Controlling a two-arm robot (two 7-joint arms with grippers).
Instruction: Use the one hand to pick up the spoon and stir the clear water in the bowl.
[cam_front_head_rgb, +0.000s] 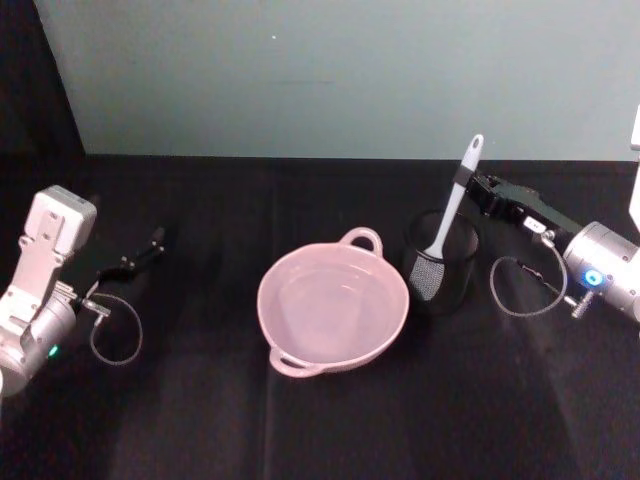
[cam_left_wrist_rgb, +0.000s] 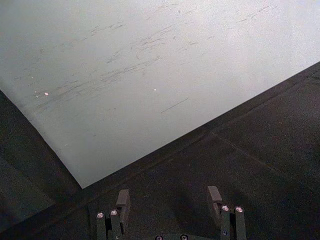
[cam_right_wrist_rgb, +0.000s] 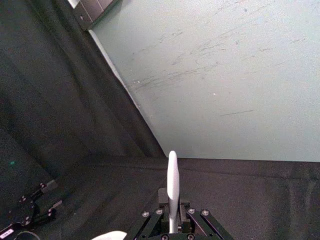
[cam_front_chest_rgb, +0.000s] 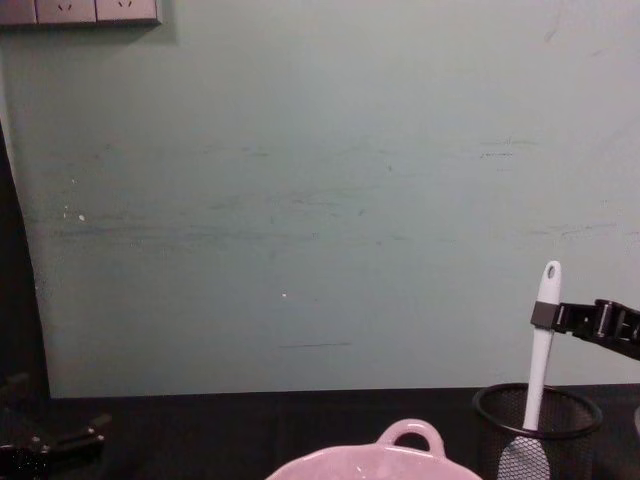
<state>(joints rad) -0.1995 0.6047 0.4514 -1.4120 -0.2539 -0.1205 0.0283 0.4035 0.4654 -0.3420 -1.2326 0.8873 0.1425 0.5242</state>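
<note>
The spoon (cam_front_head_rgb: 452, 208) scoop is partly masked by the mesh cup (cam_front_head_rgb: 441, 265). My right gripper (cam_front_head_rgb: 466, 178) clamps its handle. Bowl (cam_front_head_rgb: 333, 307) beside the cup. My left gripper (cam_front_head_rgb: 150, 246) stands spread, idle.

A scuffed pale-green wall (cam_front_chest_rgb: 300, 200) — grey wall sockets (cam_front_chest_rgb: 80, 11) high up — behind a black-clothed table (cam_front_head_rgb: 200, 420)

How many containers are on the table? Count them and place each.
2. The pink bowl sits mid-table. The black mesh cup stands just to its right, holding the spoon, which the right gripper grips by the handle.
</note>
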